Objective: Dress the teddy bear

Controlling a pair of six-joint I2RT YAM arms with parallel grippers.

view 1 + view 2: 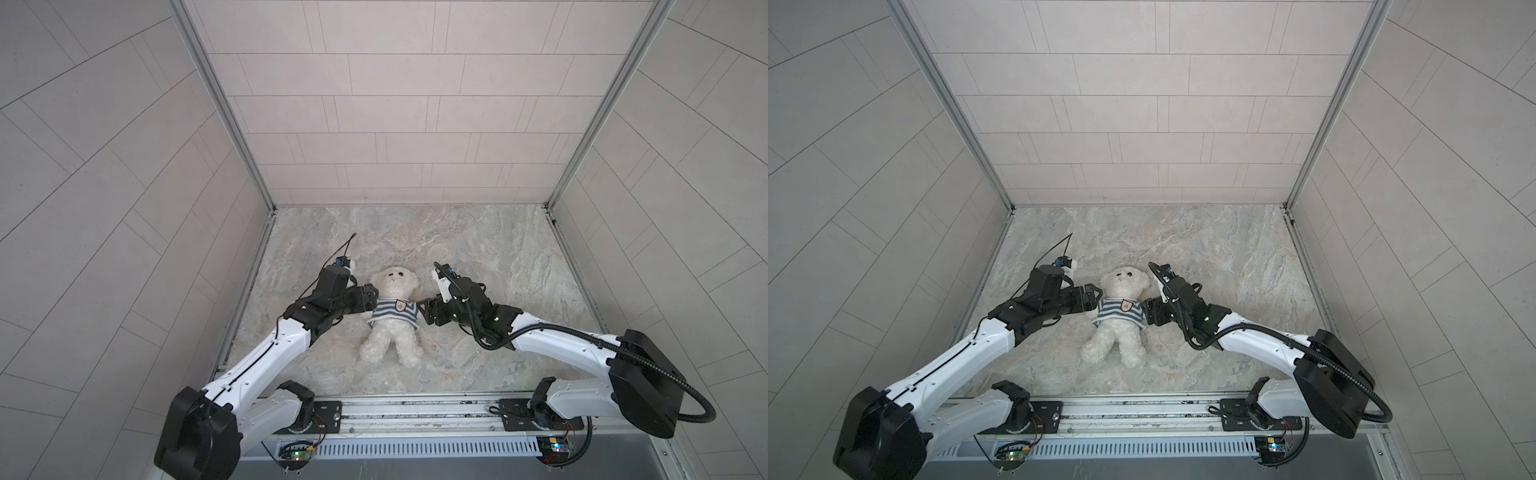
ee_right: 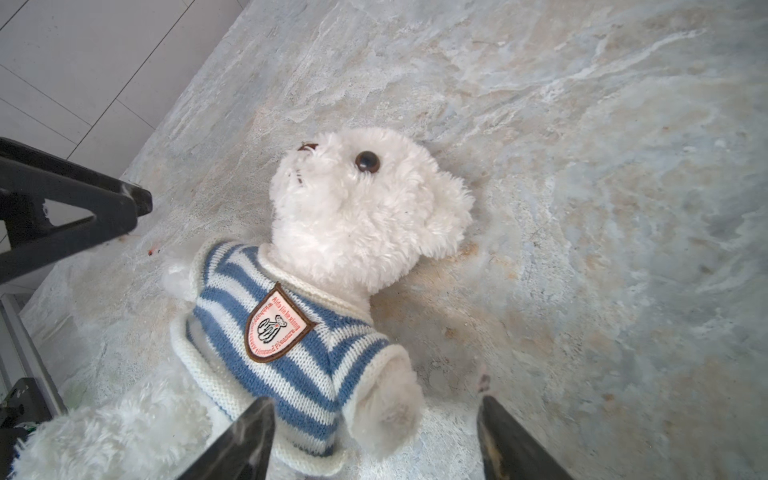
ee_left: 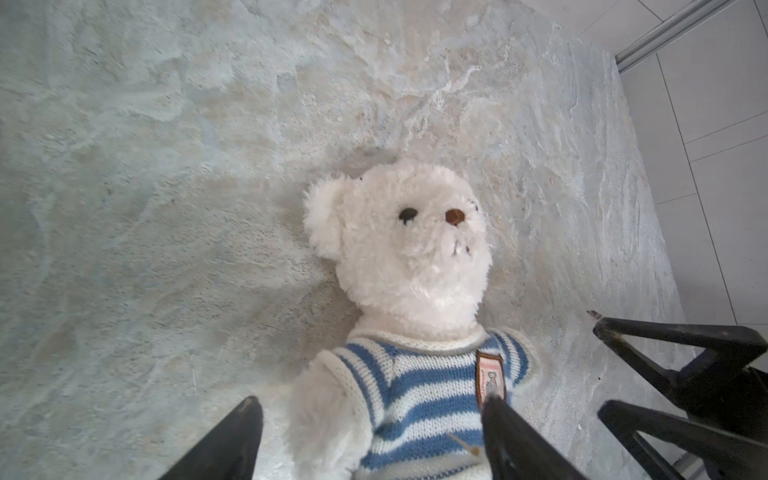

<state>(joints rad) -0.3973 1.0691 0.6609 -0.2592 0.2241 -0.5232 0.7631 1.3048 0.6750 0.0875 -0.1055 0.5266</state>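
The teddy bear (image 1: 395, 282) (image 1: 1123, 282) lies on its back on the marble table, head toward the far wall. It wears a blue-and-white striped shirt (image 1: 390, 316) (image 1: 1119, 311) (image 3: 419, 386) (image 2: 291, 357) with a badge (image 2: 274, 324) on the chest; both arms stick out of the sleeves. My left gripper (image 1: 368, 299) (image 1: 1094, 297) (image 3: 372, 401) is open at one side of the bear, straddling that arm and the shirt's edge. My right gripper (image 1: 426, 313) (image 1: 1148, 309) (image 2: 374, 400) is open around the other arm, with gaps on both sides.
The marble tabletop (image 1: 478, 257) is enclosed by tiled walls on the left, right and far sides. A metal rail (image 1: 415, 411) carrying both arm bases runs along the front edge. The right gripper's fingers (image 3: 673, 374) show in the left wrist view.
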